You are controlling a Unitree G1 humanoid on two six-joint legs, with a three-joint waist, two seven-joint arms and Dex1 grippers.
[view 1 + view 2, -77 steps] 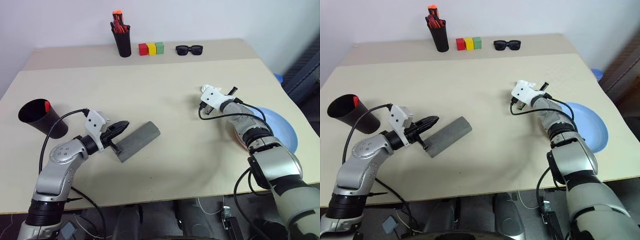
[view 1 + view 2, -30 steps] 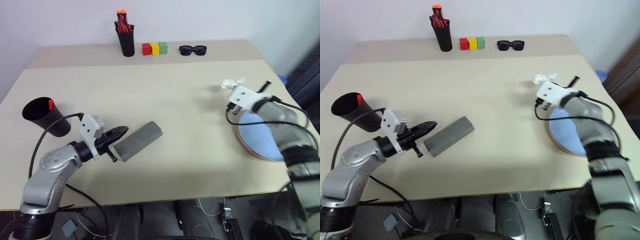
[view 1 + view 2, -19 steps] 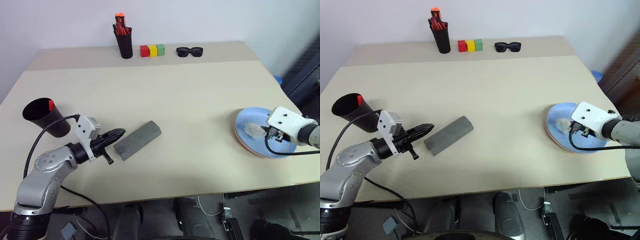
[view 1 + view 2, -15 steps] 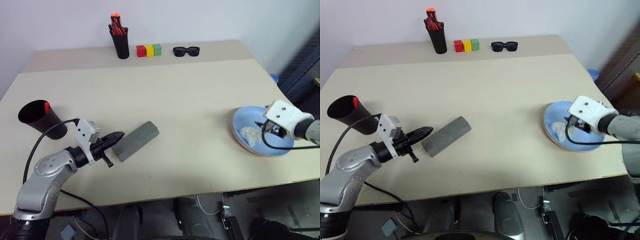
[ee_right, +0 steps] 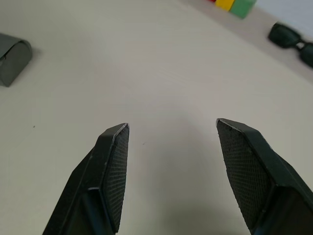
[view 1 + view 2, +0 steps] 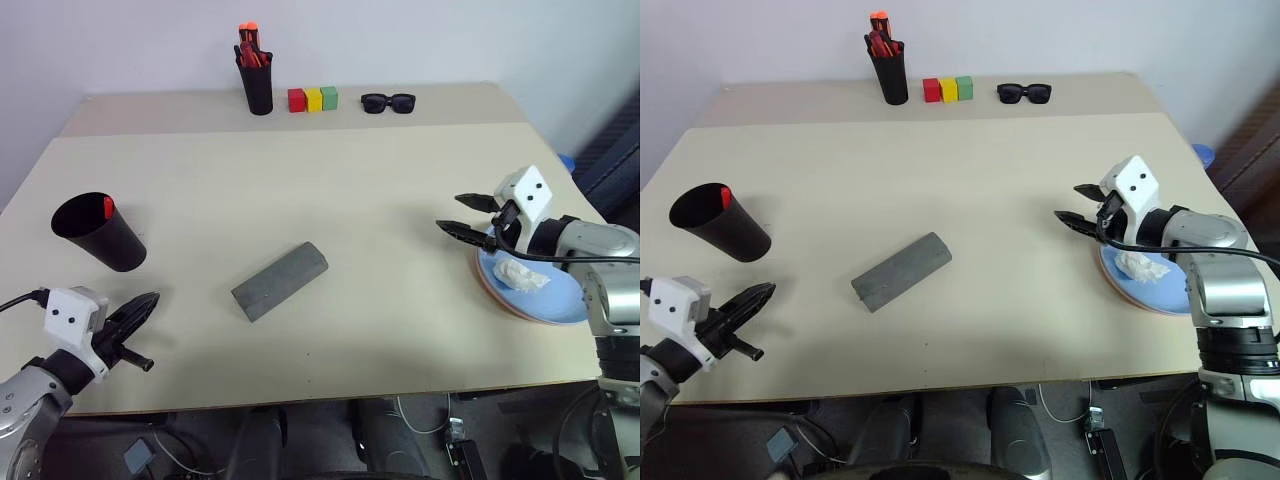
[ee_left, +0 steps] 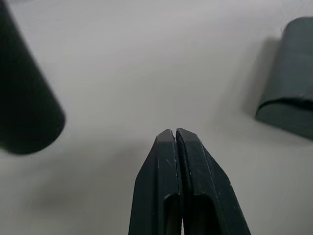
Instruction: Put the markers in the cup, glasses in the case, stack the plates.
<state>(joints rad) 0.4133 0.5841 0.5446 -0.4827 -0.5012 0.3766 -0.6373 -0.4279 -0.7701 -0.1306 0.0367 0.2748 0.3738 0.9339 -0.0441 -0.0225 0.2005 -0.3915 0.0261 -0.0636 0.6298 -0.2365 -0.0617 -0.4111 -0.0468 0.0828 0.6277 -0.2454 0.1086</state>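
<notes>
The black cup stands at the left with a marker's red end showing inside it. The grey case lies closed mid-table. At the right, the light blue plate sits on the salmon pink plate, whose rim just shows. A white crumpled wad lies on the blue plate. My right gripper is open and empty, just left of the plates. My left gripper is shut and empty near the table's front left edge, apart from the cup and the case. The glasses are at the back.
At the back stand a black pen holder with red-orange markers, three coloured blocks and black sunglasses. The table's right edge runs close by the plates.
My right gripper let go of the white wad onto the blue plate, opened and swung left off the plates. My left gripper drew back from the case toward the front left edge.
</notes>
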